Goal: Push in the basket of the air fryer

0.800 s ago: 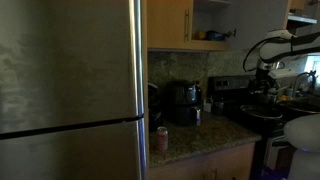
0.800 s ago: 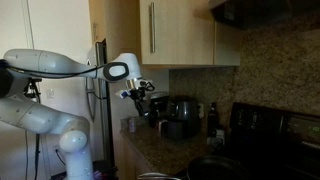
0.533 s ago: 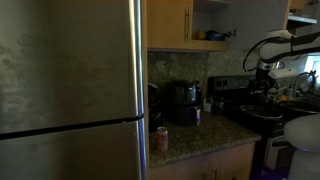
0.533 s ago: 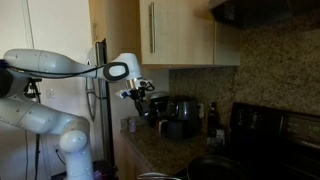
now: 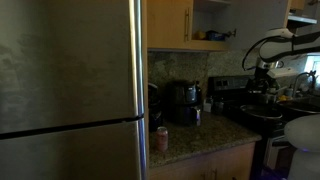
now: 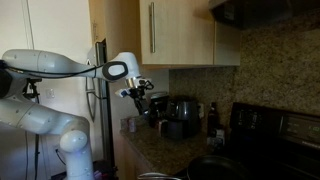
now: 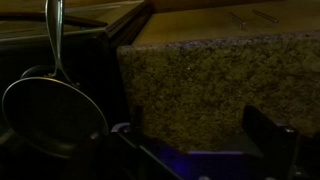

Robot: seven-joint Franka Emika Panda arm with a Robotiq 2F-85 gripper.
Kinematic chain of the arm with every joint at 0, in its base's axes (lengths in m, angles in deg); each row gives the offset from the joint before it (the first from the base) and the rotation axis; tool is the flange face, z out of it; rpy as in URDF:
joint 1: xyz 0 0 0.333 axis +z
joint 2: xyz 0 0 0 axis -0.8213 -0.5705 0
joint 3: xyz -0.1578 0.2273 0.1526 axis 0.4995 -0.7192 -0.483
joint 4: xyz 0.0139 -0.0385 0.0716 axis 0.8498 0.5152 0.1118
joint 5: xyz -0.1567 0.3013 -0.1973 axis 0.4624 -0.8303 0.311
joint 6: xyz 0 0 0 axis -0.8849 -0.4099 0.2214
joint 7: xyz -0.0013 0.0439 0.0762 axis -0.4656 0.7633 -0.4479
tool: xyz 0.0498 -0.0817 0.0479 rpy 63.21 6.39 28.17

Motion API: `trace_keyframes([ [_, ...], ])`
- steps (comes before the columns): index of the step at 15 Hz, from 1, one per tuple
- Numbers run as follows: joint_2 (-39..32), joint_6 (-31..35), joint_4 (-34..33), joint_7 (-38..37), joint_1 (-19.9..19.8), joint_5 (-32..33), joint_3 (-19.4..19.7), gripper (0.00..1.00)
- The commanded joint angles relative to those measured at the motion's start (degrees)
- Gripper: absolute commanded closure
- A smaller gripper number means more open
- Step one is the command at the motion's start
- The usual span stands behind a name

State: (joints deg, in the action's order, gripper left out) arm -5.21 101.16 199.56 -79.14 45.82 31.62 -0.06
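Observation:
The black air fryer [image 5: 183, 102] stands on the granite counter against the backsplash; it also shows in an exterior view [image 6: 179, 117], where its lower front part looks to stick out a little. My gripper [image 6: 141, 94] hangs in the air well above the counter, some way from the air fryer and not touching it. It also shows dimly by the stove [image 5: 262, 82]. In the wrist view the two fingers [image 7: 200, 132] are wide apart over bare granite with nothing between them. The air fryer is out of the wrist view.
A large steel fridge [image 5: 70, 90] fills the near side. A dark pan [image 7: 52, 112] sits on the stove [image 6: 270, 135] beside the counter. Wooden cabinets [image 6: 185, 32] hang overhead. A small red can [image 5: 162, 138] stands near the counter edge.

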Motion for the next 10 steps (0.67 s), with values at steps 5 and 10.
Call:
trace_keyframes([
  [5,-2.85,-3.39,-1.23,-1.51,9.55,-14.66,-2.31,0.0],
  [10,-4.2,-0.91,-0.52,-2.57,8.33,-12.74,-3.62,0.0],
])
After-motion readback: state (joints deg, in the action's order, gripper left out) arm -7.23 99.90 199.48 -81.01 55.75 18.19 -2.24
